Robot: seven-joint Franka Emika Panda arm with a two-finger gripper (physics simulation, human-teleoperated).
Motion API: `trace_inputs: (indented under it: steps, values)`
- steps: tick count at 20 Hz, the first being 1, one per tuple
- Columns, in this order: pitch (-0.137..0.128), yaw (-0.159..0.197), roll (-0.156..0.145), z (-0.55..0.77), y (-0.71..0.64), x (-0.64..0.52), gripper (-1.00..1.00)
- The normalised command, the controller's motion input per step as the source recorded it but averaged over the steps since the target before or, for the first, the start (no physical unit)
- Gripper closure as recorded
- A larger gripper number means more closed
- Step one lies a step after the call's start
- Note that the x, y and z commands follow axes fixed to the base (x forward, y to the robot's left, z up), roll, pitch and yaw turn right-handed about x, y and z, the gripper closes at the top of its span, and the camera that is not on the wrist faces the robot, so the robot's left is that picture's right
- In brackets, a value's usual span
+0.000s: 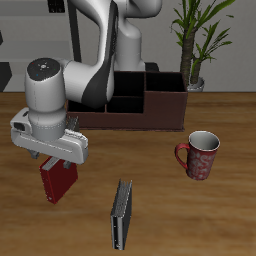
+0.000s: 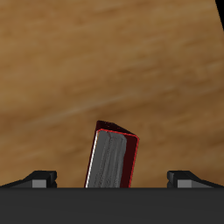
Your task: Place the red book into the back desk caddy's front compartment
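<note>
The red book [image 1: 58, 182] stands on edge on the table near the front, slightly tilted. My gripper [image 1: 56, 158] hangs right above it. In the wrist view the book [image 2: 112, 157] shows end-on, grey pages inside a dark-red cover, between my two fingertips [image 2: 40, 178], which stand wide apart and do not touch it. The gripper [image 2: 112, 180] is open. The back desk caddy [image 1: 160, 110] is a long dark maroon box at the table's back, partly hidden by my arm. Its small middle cells [image 1: 128, 100] show only in part.
A grey-black book [image 1: 121, 214] stands on edge near the table's front edge, beside the red book. A red patterned mug [image 1: 201, 155] stands to the right of it. A potted plant [image 1: 196, 40] stands behind the caddy's end.
</note>
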Motion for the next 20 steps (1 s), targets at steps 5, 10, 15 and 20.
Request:
trace_inputs:
  steps: [5, 10, 15, 20]
  values:
    - [0.022, -0.009, -0.003, -0.24, 0.05, 0.05, -1.0]
    - [0.009, -0.006, 0.001, -0.1, 0.0, -0.01, 1.0]
    - [0.002, 0.006, 0.002, 0.02, -0.01, -0.01, 1.0]
    - [-0.028, 0.04, 0.013, 0.31, 0.19, 0.0, 1.0]
